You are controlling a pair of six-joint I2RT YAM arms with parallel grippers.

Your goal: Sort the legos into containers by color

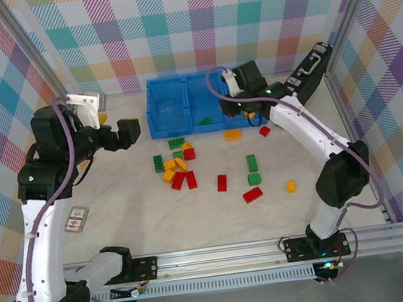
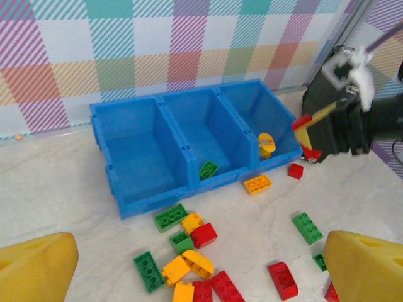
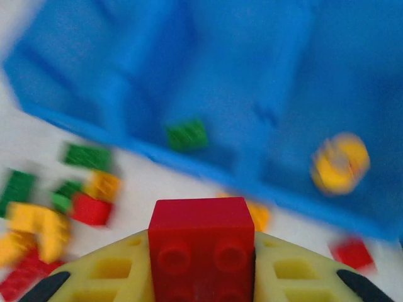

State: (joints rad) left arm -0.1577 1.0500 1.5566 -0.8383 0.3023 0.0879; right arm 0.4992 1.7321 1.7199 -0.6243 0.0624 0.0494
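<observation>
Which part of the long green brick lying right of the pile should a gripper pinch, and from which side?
Its two long side faces, at mid-length, coming straight down from above. The green brick lies flat with its studs up, and both long sides have free room beside them.

The right gripper [image 3: 201, 258] pinched a red lego [image 3: 200, 226] in front of the blurred blue tray [image 3: 126, 75], which held a green lego [image 3: 187, 134] and a yellow piece [image 3: 340, 162] (separate compartments); loose legos [image 3: 38, 220] lay leftward.
</observation>
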